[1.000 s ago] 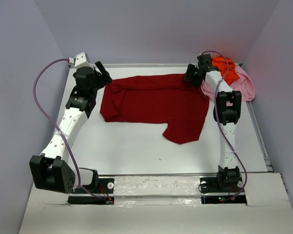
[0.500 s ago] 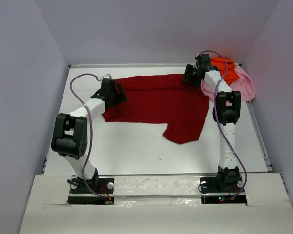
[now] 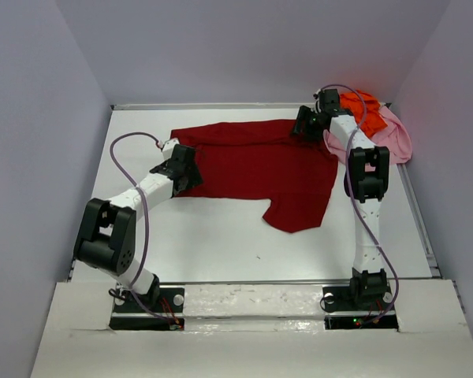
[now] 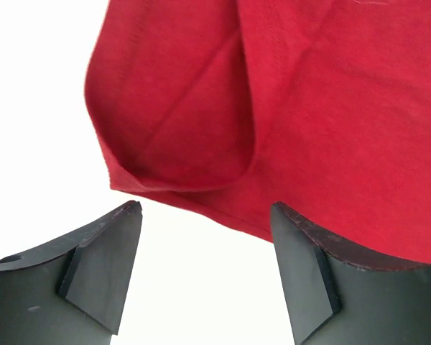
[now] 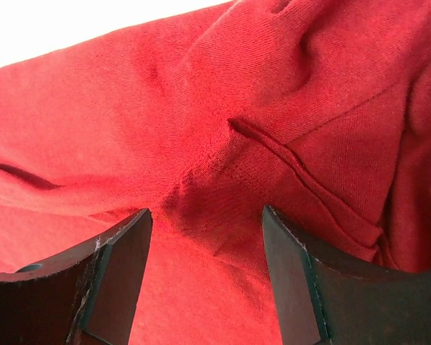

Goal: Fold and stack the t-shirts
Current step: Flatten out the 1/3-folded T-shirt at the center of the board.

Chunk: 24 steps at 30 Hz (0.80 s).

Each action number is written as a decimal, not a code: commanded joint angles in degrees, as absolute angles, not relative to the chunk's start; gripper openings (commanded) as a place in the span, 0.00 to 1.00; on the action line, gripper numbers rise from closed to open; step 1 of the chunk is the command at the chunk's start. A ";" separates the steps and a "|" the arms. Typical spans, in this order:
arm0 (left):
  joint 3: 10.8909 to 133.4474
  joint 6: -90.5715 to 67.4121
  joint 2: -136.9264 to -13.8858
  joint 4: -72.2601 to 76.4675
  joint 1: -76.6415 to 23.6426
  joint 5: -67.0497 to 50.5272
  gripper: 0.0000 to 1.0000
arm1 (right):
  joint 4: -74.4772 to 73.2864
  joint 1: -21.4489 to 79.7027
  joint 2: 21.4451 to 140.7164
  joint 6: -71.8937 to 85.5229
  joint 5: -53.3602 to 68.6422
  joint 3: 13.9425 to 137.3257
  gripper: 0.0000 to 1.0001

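Note:
The dark red t-shirt [image 3: 252, 165] lies spread across the far middle of the table, one sleeve hanging toward me. My left gripper [image 3: 191, 172] sits at its left edge. In the left wrist view that gripper [image 4: 205, 237] is open over bare table, with the folded corner of the shirt [image 4: 273, 108] just beyond its fingertips. My right gripper [image 3: 301, 126] is at the shirt's far right corner. In the right wrist view it [image 5: 205, 215] is open, low over wrinkled red cloth [image 5: 223, 144]. The orange t-shirt [image 3: 364, 106] and pink t-shirt [image 3: 394, 138] lie bunched at the far right.
The white table [image 3: 221, 244] is walled by grey panels on the left, back and right. A raised rim runs along its right edge [image 3: 420, 213]. The left arm's purple cable [image 3: 126, 150] loops over the table's left part.
My left arm has swung from the far left corner down and inward, bringing its gripper to the shirt's left edge. The right arm and the shirts have stayed put.

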<state>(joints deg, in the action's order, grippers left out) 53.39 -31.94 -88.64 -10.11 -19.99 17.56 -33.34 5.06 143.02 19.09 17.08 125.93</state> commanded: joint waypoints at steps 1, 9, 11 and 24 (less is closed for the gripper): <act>58.44 -30.42 -91.23 -15.55 -21.79 28.29 0.81 | -31.82 5.36 139.83 20.21 20.74 124.72 0.68; 71.52 -21.72 -102.12 -23.20 -22.24 35.06 0.80 | -31.03 5.36 139.48 20.39 21.01 124.19 0.68; 73.12 -20.31 -103.09 -24.08 -22.32 36.99 0.80 | -31.11 5.36 139.39 20.39 21.09 124.19 0.68; 71.73 -15.38 -101.87 -28.92 -25.75 40.43 0.75 | -30.94 5.36 139.83 20.57 21.00 124.72 0.68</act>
